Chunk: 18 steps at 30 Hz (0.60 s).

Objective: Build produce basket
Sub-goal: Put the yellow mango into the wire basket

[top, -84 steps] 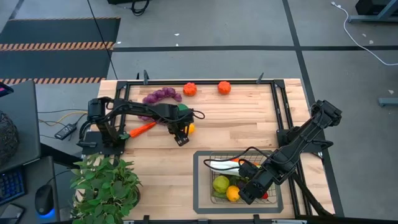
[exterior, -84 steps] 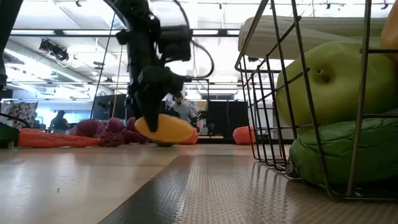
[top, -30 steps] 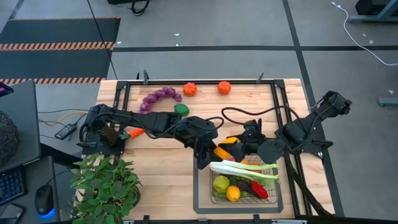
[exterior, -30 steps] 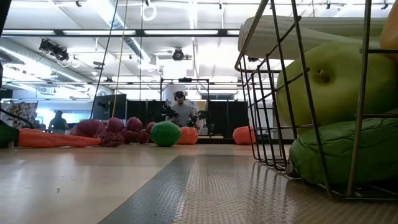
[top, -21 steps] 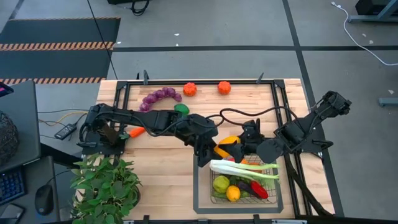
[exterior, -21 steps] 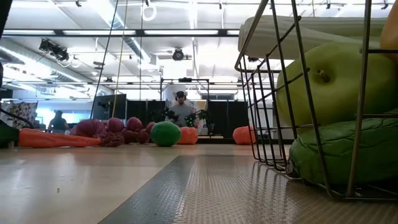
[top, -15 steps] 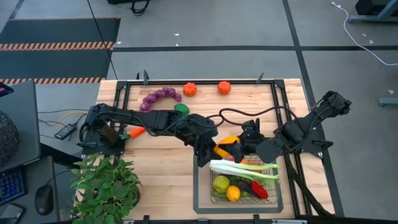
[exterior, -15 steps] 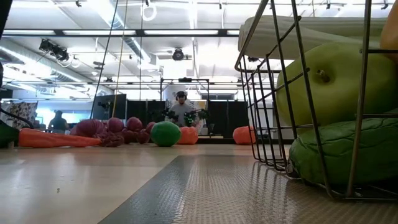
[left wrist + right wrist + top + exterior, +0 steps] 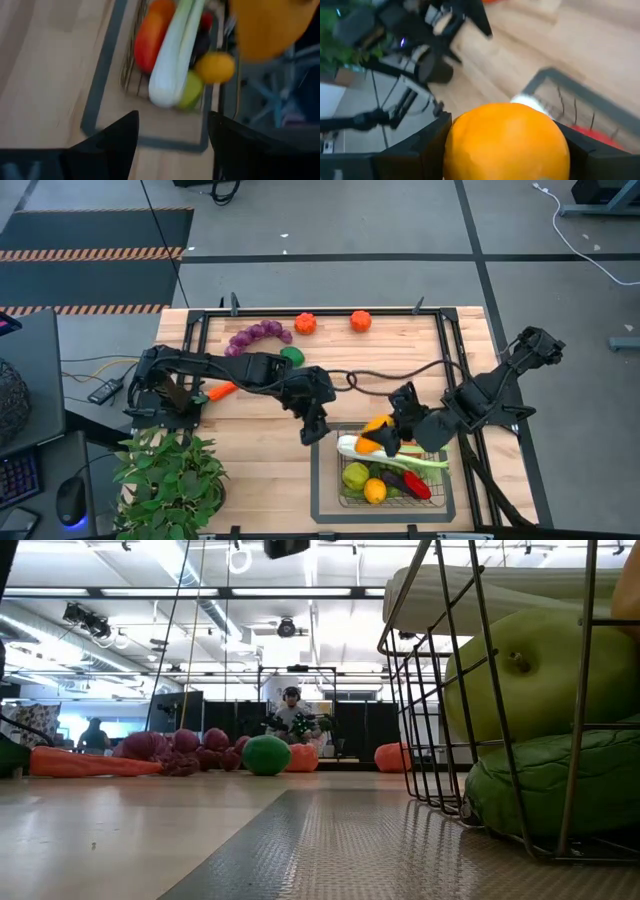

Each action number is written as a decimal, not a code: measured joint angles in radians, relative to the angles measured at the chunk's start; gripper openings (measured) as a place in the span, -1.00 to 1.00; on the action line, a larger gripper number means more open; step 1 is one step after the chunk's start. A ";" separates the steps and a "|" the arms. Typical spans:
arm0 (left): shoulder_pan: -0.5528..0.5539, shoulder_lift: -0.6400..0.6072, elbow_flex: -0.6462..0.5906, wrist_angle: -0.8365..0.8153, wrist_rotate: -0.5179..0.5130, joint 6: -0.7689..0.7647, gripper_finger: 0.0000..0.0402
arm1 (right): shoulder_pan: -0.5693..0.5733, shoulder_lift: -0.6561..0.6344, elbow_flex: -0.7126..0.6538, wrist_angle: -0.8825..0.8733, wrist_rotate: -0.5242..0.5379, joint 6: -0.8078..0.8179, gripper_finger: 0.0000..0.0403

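Basket work has your right gripper clamped on an orange pepper, held just above the basket's back edge; in the right wrist view the orange pepper fills the space between the two dark fingers. Beneath it you see the leek lying across the basket top, and under that a green apple, a lemon, a dark eggplant and a red pepper.

Your left gripper hangs just beside the basket's back-left corner with its fingers spread apart and nothing between them. In the left wrist view, past those fingers, you see the basket's flat frame and the leek among the other produce.

Farther out, along the far side of the table, the carrot lies near the left arm's base, a lime sits beside purple grapes, and two tomatoes rest near the back rail, well apart from the basket. A leafy potted plant stands at the table's near-left corner.
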 joint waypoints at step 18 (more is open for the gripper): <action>0.019 -0.009 -0.001 -0.225 -0.089 0.069 0.15 | 0.066 0.236 0.001 0.052 -0.142 0.204 0.35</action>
